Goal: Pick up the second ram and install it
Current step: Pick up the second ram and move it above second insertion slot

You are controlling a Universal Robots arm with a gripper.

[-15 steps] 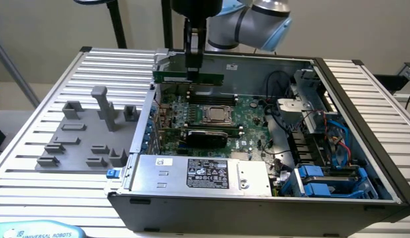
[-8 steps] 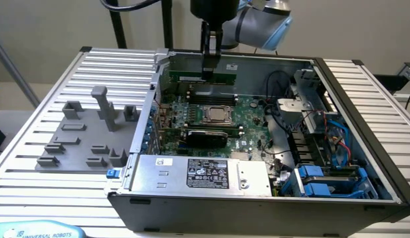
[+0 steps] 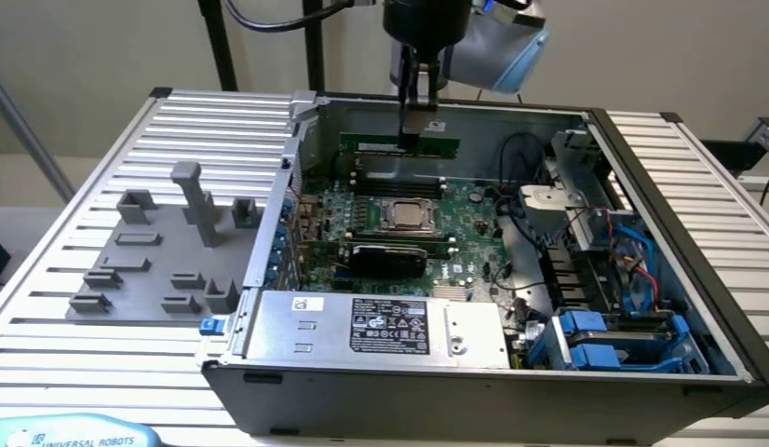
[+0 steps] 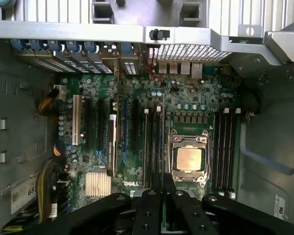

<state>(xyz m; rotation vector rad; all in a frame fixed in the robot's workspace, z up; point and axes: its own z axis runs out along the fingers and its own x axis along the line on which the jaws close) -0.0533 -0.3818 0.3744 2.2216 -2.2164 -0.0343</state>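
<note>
The second ram (image 3: 372, 144) is a thin green stick held level inside the open computer case, just above the far memory slots (image 3: 403, 169) of the motherboard (image 3: 465, 209). My gripper (image 3: 416, 119) comes straight down from above and is shut on the stick's upper edge. In the wrist view the gripper (image 4: 162, 193) points down at the board. The ram (image 4: 162, 161) shows edge-on as a thin line between the black fingers (image 4: 149, 208), lined up along the slots (image 4: 152, 147) beside the processor socket (image 4: 188, 157).
A grey fixture plate with blocks (image 3: 149, 256) lies on the ribbed table at the exterior view's left. The case wall (image 3: 291, 140) stands beside the ram. Inside are a power supply (image 3: 372, 326), blue drive cages (image 3: 608, 337) and loose cables (image 3: 521, 158).
</note>
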